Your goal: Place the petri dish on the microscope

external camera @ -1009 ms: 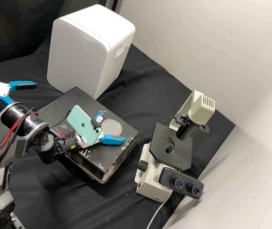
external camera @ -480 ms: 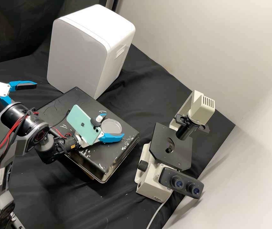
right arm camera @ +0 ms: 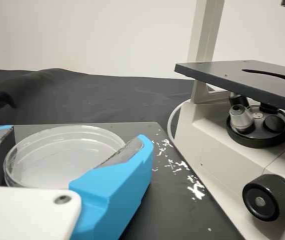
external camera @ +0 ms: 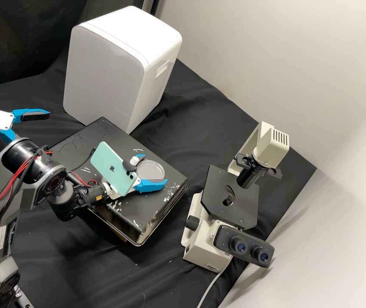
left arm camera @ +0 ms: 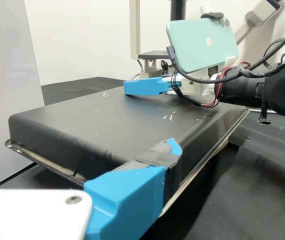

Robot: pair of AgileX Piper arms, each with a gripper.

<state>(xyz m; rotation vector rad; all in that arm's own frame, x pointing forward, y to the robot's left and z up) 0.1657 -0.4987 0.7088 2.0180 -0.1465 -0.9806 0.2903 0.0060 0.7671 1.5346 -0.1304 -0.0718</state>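
**Right claw [external camera: 153, 167], state:** closed down to dish width. Both blue fingers [right arm camera: 115, 175] sit against opposite sides of the petri dish [right arm camera: 62, 155], and contact looks made on both sides. The dish bottom rests on the tray, not lifted.

**Grip rationale:** the fingers lie low and approx. level and meet the side wall, not the lid top. This should keep the dish flat during transfer and leave its underside free for set-down.

**Directly under the claw:** black tray [external camera: 148, 214] w/ white flecks. The tray raises the dish off the cloth, so the fingers have room to reach the wall.

**Behind the claw, on its wrist:** mint-green phone [external camera: 112, 167], cable attached.

**Ahead of the claw, near:** microscope [external camera: 210, 239], standing just beyond the tray edge. Its black stage [right arm camera: 242, 75] is higher than the dish, and the objective turret [right arm camera: 255, 122] is below the stage. Judgement: lift first, then move fwd over the stage. A straight push would probably hit the stage edge.

**Far side of the tray from the claw's wrist:** white box [external camera: 118, 64], clear of the transfer path.

**Left claw [left arm camera: 80, 142]:** well apart, back beyond the tray's opposite end. Fingers are spread wide and hold nothing. It looks parked there to keep the lane free
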